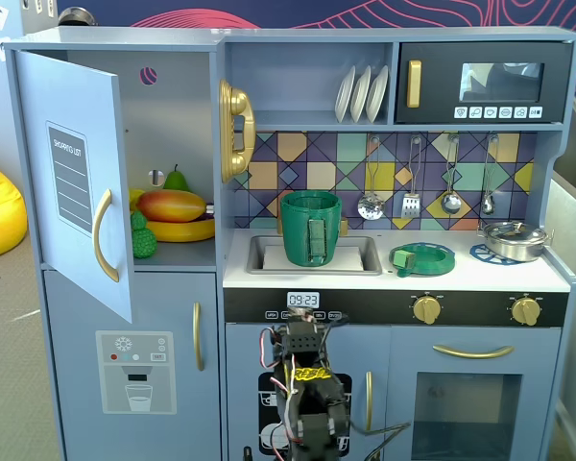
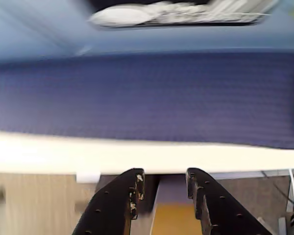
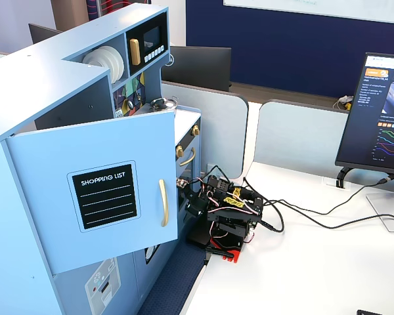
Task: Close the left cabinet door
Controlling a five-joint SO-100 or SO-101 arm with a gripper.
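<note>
Left cabinet door (image 1: 72,182) standing wide open at the upper left of the toy kitchen, hinged along its left edge, swung out toward the room so that the "SHOPPING LIST" label (image 3: 108,195) and curved gold handle (image 1: 103,235) face outward. Seen from the side in a fixed view, same door (image 3: 98,197) projecting well off the cabinet front, free edge nearest the arm. Behind it, exposed shelf holding toy fruit (image 1: 171,216): a mango-coloured piece, a pear, bananas, something green. Below, the dispenser door (image 1: 134,370) shut flush. To the right, a gold toy telephone (image 1: 236,130), a green pot (image 1: 310,227) in the sink, plates, hanging utensils, the microwave door (image 1: 485,82) closed.

Arm (image 3: 226,210) folded low on the white table in front of the dishwasher section, well apart from the door and below its lower edge; probably a rest pose, with nothing yet reaching toward the task. Gripper (image 2: 162,188) pointing at blue carpet and a pale table edge in the wrist view, jaws parted a modest gap, holding nothing. Blue kitchen front visible at the top from the wrist.

Judged from this: closing not begun. Next move likely calls for raising and swinging toward the free edge, then pushing the outer face inward, since a push needs no grasp.
</note>
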